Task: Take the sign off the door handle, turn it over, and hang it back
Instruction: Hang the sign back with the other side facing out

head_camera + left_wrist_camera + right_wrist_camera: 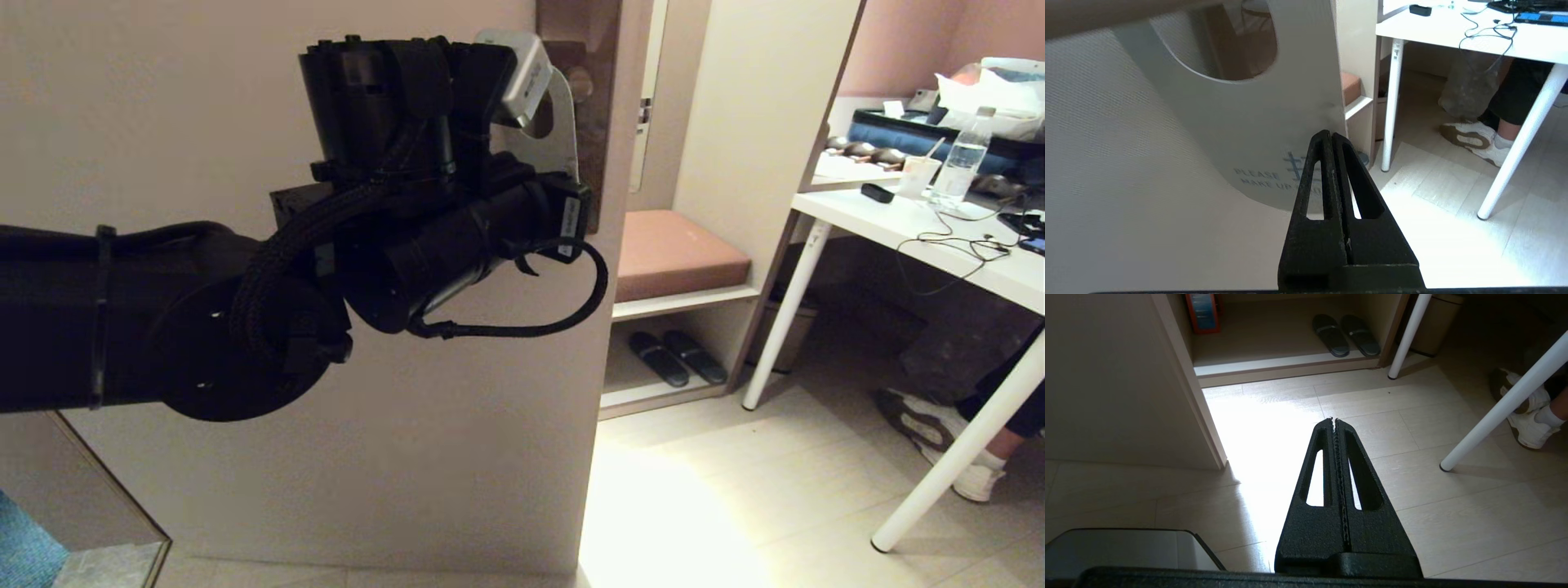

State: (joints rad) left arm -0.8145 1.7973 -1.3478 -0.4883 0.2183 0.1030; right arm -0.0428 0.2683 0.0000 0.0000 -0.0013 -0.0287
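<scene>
- Pale wood-look flooring is being lit by a bright patch beside the door (392,457), with a white desk (939,245) standing to the right and a shelf unit holding a pair of dark slippers (676,356) just past the door edge.
- The left arm is being held raised in front of the door, hiding much of the brown backplate (592,49) in the head view.
- The left gripper (1331,136) is being kept fully closed; its two black fingers (1319,171) are being pressed together on the lower edge of the sign (1257,122), so the card is being pinched between them.
- The sign is being shown white side toward the wrist camera, with "PLEASE MAKE UP" partly readable; its oval hole is being seen near the card's far end.
- In the head view only a white strip of the sign (563,122) is being seen, close against the backplate; whether it is being hung on the door handle cannot be told.
- The right gripper (1334,420) is being held low over the floor, its fingers closed on nothing.
</scene>
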